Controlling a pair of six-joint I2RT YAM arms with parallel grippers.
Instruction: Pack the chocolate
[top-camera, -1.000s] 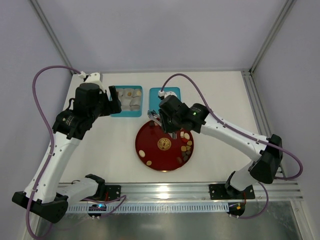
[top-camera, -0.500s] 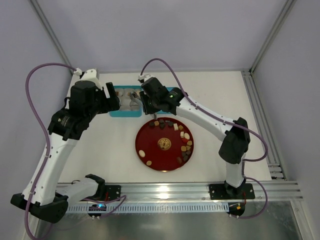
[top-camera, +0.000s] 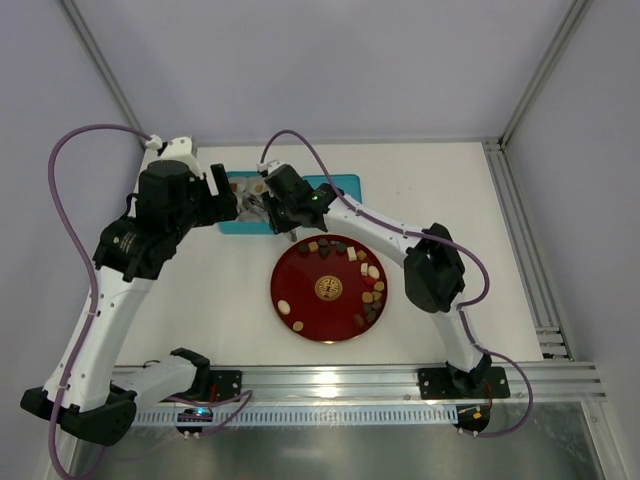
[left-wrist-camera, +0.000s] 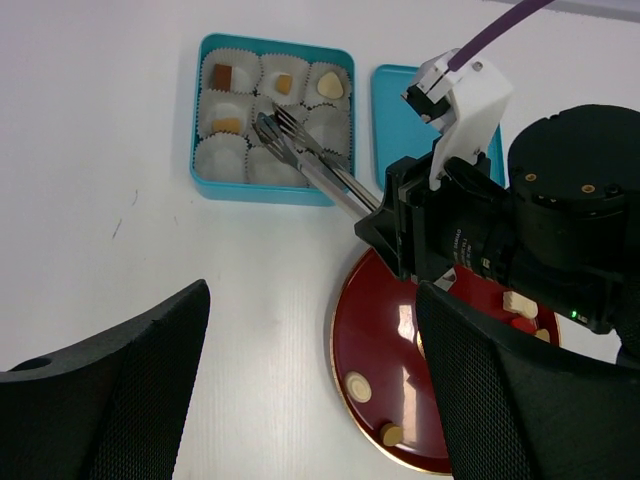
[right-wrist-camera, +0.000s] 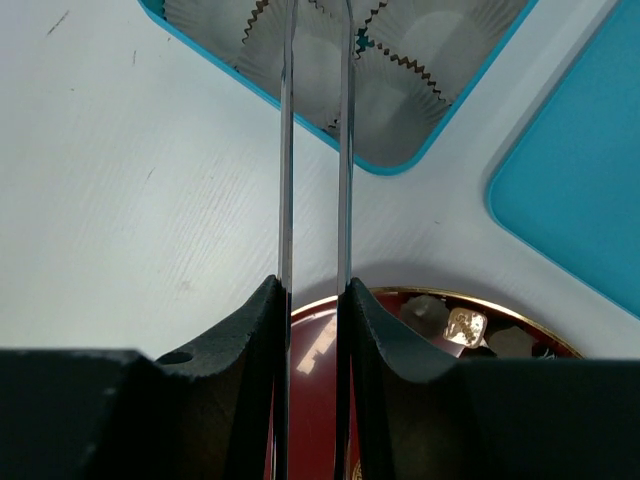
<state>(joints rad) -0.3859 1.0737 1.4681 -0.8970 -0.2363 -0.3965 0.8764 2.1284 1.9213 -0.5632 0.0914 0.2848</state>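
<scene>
Right claw (right-wrist-camera: 312, 300) clamped on tongs (right-wrist-camera: 288, 150), tips cropped in its view, left claw (left-wrist-camera: 310, 395) apart

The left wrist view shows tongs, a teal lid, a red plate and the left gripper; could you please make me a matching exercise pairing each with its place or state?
Things:
1. tongs
2. teal lid
3. red plate
4. left gripper

Places or states:
A. holds loose chocolate pieces
B. open, fingers holding nothing
C. clamped in the right gripper, tips over the teal box
D. lying flat beside the teal box

Pairs: 1-C, 2-D, 3-A, 4-B
</scene>
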